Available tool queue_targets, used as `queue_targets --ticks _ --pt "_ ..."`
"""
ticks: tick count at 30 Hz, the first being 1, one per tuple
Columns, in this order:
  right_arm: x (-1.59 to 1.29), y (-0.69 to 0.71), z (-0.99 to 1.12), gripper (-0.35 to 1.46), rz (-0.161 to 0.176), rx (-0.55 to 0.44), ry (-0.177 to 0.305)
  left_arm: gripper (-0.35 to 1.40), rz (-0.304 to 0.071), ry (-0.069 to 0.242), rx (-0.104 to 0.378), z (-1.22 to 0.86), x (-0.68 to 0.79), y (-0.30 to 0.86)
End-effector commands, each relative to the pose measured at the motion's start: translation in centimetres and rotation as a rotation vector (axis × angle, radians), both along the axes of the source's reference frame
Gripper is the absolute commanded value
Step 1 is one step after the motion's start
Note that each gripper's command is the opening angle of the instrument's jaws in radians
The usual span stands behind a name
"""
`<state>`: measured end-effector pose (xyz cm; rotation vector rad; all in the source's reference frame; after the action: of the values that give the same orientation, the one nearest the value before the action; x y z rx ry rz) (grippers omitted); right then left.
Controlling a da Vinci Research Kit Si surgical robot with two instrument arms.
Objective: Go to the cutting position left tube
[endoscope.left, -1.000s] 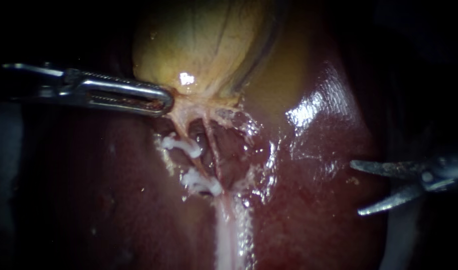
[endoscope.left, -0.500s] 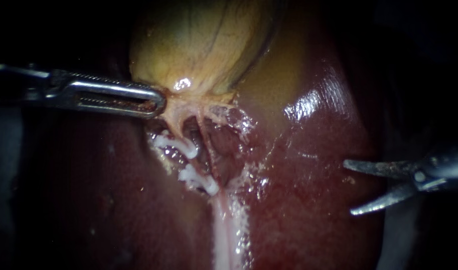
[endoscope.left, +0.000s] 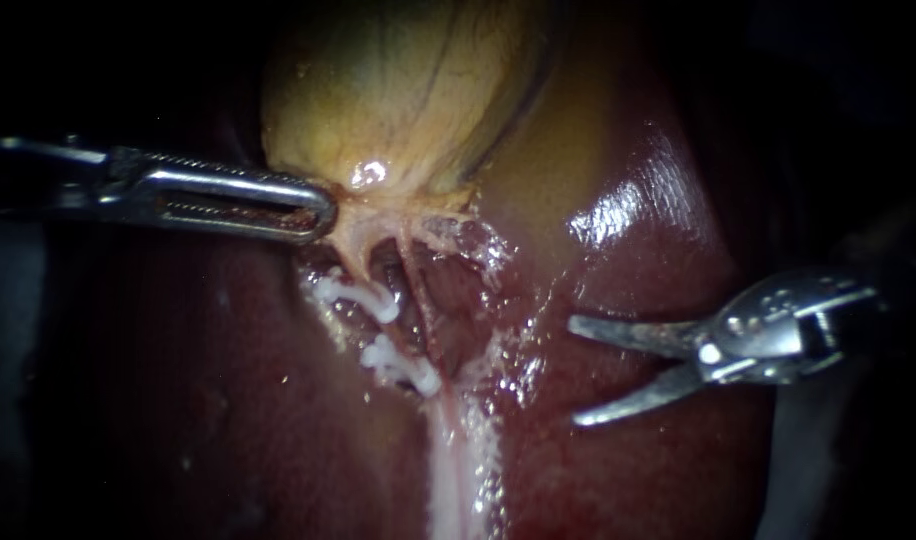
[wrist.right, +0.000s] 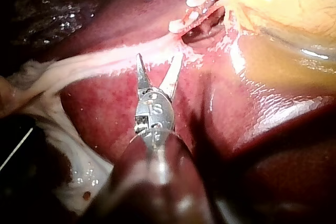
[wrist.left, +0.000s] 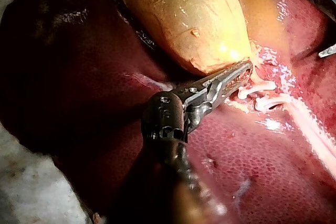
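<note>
right tool [endoscope.left: 573, 371] has advanced toward the gallbladder [endoscope.left: 408, 90], blades wide apart, holding nothing. left tool [endoscope.left: 323, 212] clamps the gallbladder's base. left tube [endoscope.left: 361, 262] runs just below the gallbladder, clipped.

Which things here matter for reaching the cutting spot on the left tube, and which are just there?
In the job: right instrument, blades open; left tube; white clips; left instrument, holding the gallbladder.
Just there: liver; right tube.

Left instrument [wrist.left: 242, 72] grips gallbladder [wrist.left: 184, 14] edge; liver [wrist.left: 252, 150] beneath.
</note>
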<state>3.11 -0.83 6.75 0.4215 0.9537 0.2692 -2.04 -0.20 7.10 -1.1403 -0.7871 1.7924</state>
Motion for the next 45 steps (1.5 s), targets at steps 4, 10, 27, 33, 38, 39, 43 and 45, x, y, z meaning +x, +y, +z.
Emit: queue_targets --ticks 4,10,27,33,38,39,43,45 --pt "0.18 0.0 0.08 1.43 -0.001 0.004 0.001 -0.35 0.001 -0.001 0.0 0.0 0.0 0.0" --pt "0.4 -0.01 0.22 1.43 -0.009 0.012 0.005 -0.35 0.001 -0.001 0.0 0.0 0.0 0.0" --pt "0.91 -0.14 0.61 1.43 -0.027 0.042 0.004 -0.35 0.001 0.0 0.0 0.0 0.0 -0.01" --pt "0.96 -0.13 0.69 1.43 -0.027 0.046 -0.006 -0.35 0.003 -0.002 0.001 0.0 0.0 -0.01" --pt "1.02 -0.14 0.77 1.45 -0.029 0.05 -0.018 -0.35 0.002 -0.002 0.001 -0.01 0.0 -0.02" --pt "1.03 -0.15 0.79 1.45 -0.027 0.055 -0.022 -0.35 0.002 -0.002 0.001 -0.01 0.0 -0.02" --pt "1.09 -0.15 0.83 1.45 -0.029 0.063 -0.021 -0.35 0.002 -0.002 0.001 -0.01 0.0 -0.02" --pt "1.12 -0.14 0.85 1.45 -0.03 0.064 -0.019 -0.35 0.002 -0.002 0.001 -0.01 0.0 -0.02"
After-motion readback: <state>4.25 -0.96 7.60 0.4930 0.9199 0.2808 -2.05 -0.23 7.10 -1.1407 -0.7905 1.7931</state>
